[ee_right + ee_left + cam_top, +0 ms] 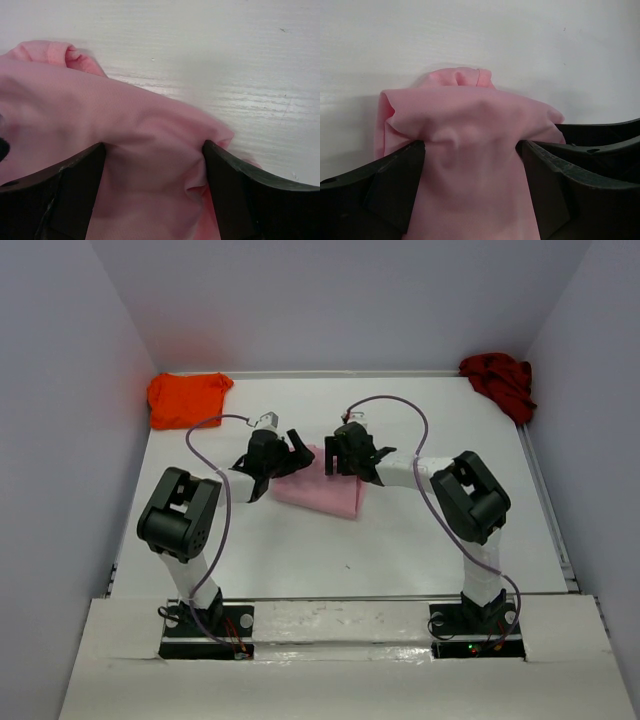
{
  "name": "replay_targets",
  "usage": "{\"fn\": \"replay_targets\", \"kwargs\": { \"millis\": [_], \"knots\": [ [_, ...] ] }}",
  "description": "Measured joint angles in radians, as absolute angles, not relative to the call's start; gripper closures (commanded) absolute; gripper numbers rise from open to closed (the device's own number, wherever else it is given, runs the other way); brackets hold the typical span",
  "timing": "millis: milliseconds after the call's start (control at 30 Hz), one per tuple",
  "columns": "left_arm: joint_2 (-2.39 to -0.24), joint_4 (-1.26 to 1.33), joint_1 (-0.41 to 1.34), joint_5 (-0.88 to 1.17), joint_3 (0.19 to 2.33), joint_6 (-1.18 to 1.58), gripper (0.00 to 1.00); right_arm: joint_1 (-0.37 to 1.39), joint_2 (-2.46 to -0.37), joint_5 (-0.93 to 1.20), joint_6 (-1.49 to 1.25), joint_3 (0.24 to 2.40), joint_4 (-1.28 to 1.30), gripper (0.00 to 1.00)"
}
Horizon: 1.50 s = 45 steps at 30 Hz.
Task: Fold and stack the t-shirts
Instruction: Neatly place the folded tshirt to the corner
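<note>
The light pink t-shirt [325,488] lies folded in the middle of the table. Both grippers meet over its far edge. My left gripper [294,456] stands open, with pink cloth [470,110] bunched up in the wide gap between its fingers [395,185]. My right gripper [336,454] is open too, its jaws set astride a fold of the same shirt [125,110]. The bright orange t-shirt [187,398] sits folded in the back left corner. The dark red t-shirt [500,380] lies crumpled in the back right corner.
White walls close the table [300,560] in at the back and along both sides. Purple cables loop over each arm. The arm bases stand at the near edge.
</note>
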<state>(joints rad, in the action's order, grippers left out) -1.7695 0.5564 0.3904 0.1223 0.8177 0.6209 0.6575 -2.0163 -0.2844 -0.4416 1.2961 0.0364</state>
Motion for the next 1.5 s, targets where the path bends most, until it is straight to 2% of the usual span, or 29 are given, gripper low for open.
{"fn": "replay_targets", "kwargs": {
  "millis": [133,300,500,600,800,1033,1300,1500],
  "knots": [
    [-1.686,0.533,0.391,0.123,0.808,0.622,0.12,0.654,-1.992,-0.283,-0.442,1.285,0.046,0.16],
    [-1.483,0.505,0.391,0.120,0.805,0.622,0.12,0.654,-1.890,-0.267,-0.441,1.260,0.084,0.16],
    [-1.299,0.492,0.391,0.120,0.778,0.620,0.12,0.654,-1.714,-0.181,-0.442,1.243,0.075,0.16],
    [-1.228,0.461,0.391,0.115,0.728,0.613,0.11,0.654,-1.683,-0.065,-0.450,1.210,0.029,0.17],
    [-1.097,0.370,0.391,0.086,0.645,0.601,0.12,0.667,-1.792,0.127,-0.496,1.174,-0.046,0.18],
    [-1.055,0.337,0.391,0.051,0.643,0.585,0.11,0.736,-1.873,0.189,-0.522,1.148,-0.076,0.18],
    [-1.050,0.319,0.391,0.051,0.611,0.585,0.11,0.739,-1.919,0.131,-0.518,1.139,-0.077,0.17],
    [-1.030,0.315,0.391,0.049,0.610,0.585,0.11,0.715,-1.959,0.073,-0.508,1.219,-0.010,0.18]
  ]
}}
